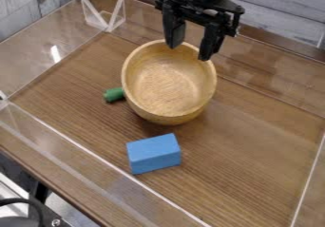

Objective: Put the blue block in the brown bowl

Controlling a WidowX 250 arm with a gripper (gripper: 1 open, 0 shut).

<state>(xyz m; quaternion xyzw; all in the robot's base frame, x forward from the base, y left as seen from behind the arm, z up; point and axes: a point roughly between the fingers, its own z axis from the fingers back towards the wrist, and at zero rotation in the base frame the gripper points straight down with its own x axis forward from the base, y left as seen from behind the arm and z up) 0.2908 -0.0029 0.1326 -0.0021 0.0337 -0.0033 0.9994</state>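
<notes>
The blue block (154, 154) lies flat on the wooden table near the front, well apart from the gripper. Behind it sits the brown bowl (169, 82), round, tan, with a speckled pale inside that holds nothing. My gripper (191, 47) hangs pointing down over the bowl's far rim, its two dark fingers (210, 46) spread apart with nothing between them. A tiny green piece (113, 95) rests against the bowl's left side.
Clear acrylic walls (76, 136) fence the wooden table (254, 136) on all sides. A clear triangular stand (102, 14) sits at the back left. Bare wood lies to the right of the bowl and the block.
</notes>
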